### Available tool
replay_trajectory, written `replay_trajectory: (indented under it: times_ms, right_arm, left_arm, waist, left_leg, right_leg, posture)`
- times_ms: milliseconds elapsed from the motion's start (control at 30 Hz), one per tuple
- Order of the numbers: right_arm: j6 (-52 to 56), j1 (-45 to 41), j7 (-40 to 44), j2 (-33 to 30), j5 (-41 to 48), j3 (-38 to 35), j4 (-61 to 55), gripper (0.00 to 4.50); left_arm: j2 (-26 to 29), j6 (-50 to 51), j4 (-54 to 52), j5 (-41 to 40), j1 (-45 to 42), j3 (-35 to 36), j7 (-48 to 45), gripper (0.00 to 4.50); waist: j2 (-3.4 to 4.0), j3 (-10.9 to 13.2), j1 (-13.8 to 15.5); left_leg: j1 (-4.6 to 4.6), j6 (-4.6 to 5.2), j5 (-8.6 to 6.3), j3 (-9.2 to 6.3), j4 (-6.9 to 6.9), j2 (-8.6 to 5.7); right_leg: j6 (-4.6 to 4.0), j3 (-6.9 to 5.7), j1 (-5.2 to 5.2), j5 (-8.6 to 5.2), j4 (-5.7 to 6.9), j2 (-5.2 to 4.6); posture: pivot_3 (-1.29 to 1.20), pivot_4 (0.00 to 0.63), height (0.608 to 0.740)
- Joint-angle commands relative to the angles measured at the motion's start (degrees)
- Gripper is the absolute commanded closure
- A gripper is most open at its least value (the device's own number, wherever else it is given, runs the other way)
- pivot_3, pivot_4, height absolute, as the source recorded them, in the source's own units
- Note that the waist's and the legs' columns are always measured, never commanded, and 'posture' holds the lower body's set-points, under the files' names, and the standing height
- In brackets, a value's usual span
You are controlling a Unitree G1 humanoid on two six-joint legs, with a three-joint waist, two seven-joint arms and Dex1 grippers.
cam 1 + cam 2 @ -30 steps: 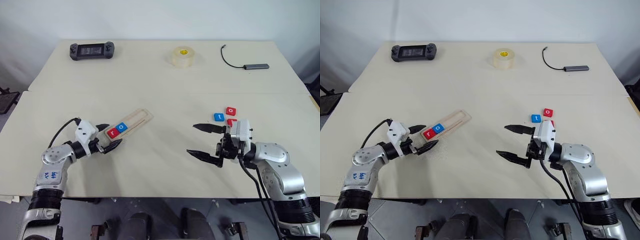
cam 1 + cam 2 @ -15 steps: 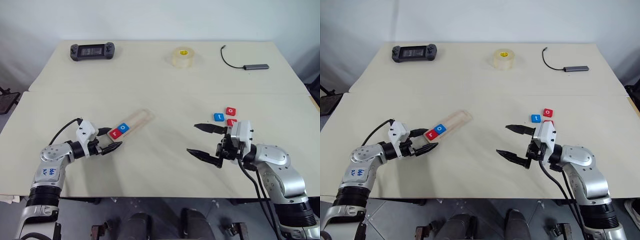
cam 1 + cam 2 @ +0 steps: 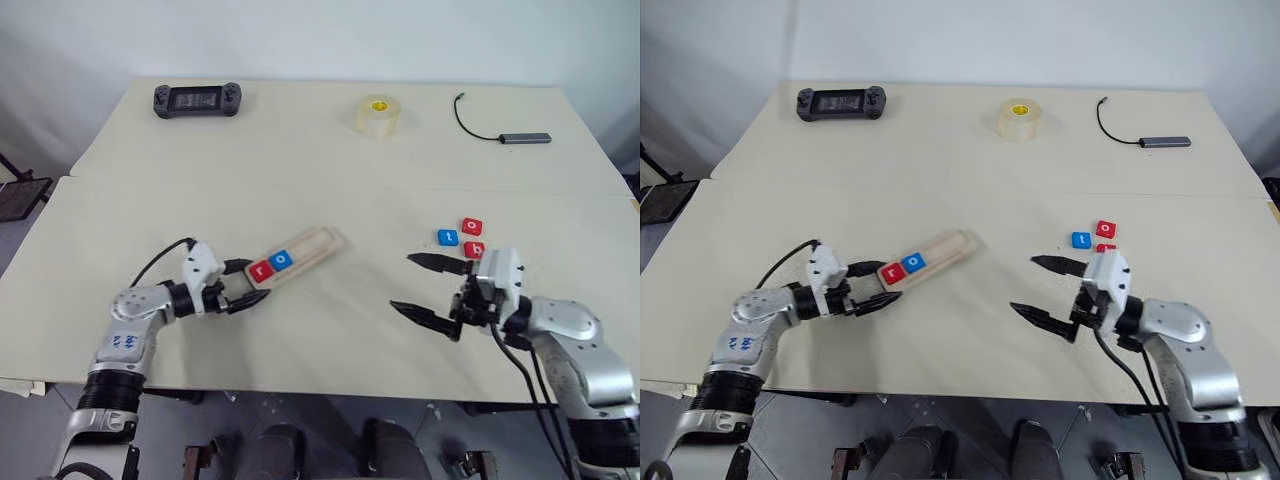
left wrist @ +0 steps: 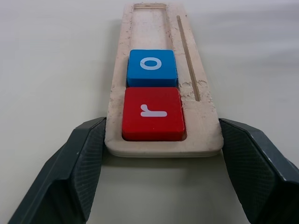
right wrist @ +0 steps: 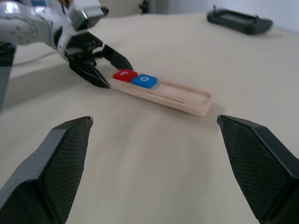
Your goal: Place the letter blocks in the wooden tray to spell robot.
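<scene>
Since a second ago I see the tray (image 3: 295, 258) has swung, its far end now further toward my right, and my left gripper (image 3: 249, 287) has followed its near end. That gripper grips the tray's end, one finger (image 4: 79, 163) on each long edge. My right gripper (image 3: 432, 290) hangs wide open above the surface (image 3: 330, 180), holding nothing.

Two blocks sit in the tray: red r (image 4: 152, 114) at the gripped end, blue o (image 4: 152, 67) touching it. Three loose blocks lie near the right gripper: blue t (image 3: 448, 237), red o (image 3: 472, 226), and a third red one (image 3: 476, 249) whose letter I can't quite read.
</scene>
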Motion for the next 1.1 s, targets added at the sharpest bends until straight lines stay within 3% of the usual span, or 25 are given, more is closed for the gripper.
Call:
replay_trajectory:
  times_ms: [33, 200, 433, 833, 933, 1100]
  right_arm:
    - [0.3, 4.7, 0.3, -2.5, 1.9, -5.7, -3.3, 0.00]
    - [0.3, 13.8, -0.5, -4.1, 2.8, -13.1, -4.6, 0.00]
    - [-0.1, 21.9, -1.5, -3.4, 3.3, -18.6, -7.0, 0.00]
    - [-1.9, 26.3, -2.0, -1.9, 3.5, -19.7, -7.8, 0.00]
    - [-3.1, 27.2, -2.8, -1.0, 3.0, -20.2, -7.0, 0.00]
    - [-5.7, 27.6, -7.4, 3.1, 2.9, -24.0, -3.8, 0.00]
  left_arm:
    - [-0.9, 0.8, -2.4, 2.0, -4.2, -4.7, -2.7, 1.09]
    - [-5.0, -1.6, 5.3, 7.6, -11.9, -12.0, -4.3, 1.09]
    - [-9.6, -5.2, 13.8, 9.2, -18.1, -15.1, -8.7, 1.09]
    - [-7.6, -9.1, 20.0, 9.1, -19.4, -13.4, -14.9, 1.09]
    - [-8.1, -10.0, 20.3, 8.5, -19.2, -12.5, -15.2, 0.12]
    - [-6.6, -12.6, 17.8, 5.2, -16.3, -7.1, -13.4, 0.05]
  waist:
    - [0.00, 0.0, 0.1]
    - [0.00, 0.0, 0.1]
    - [-0.05, 0.0, -0.1]
    - [-0.06, 0.0, -0.1]
    - [-0.06, 0.0, -0.1]
    - [-0.06, 0.0, -0.1]
  left_leg:
    - [0.00, 0.00, 0.00, 0.00, 0.00, 0.00]
    - [0.04, 0.05, 0.02, 0.02, 0.00, -0.05]
    - [0.07, 0.06, 0.04, 0.08, -0.01, 0.02]
    - [0.08, 0.09, 0.05, 0.04, 0.01, 0.01]
    - [0.07, 0.09, 0.05, 0.04, 0.01, 0.00]
    - [0.08, 0.10, 0.06, 0.03, 0.01, 0.00]
  right_leg:
    - [0.00, -0.02, 0.01, 0.00, 0.00, 0.00]
    - [0.05, -0.10, 0.15, 0.03, -0.10, 0.01]
    - [0.07, -0.08, 0.15, 0.04, -0.11, 0.05]
    - [0.10, -0.07, 0.19, 0.05, -0.14, 0.02]
    - [0.10, -0.07, 0.19, 0.05, -0.14, 0.02]
    - [0.10, -0.07, 0.19, 0.05, -0.12, 0.02]
  posture:
    - [0.00, 0.150, 0.740]
    - [0.00, 0.150, 0.740]
    - [0.00, 0.150, 0.740]
    - [0.00, 0.150, 0.740]
    - [0.00, 0.150, 0.740]
    - [0.00, 0.150, 0.740]
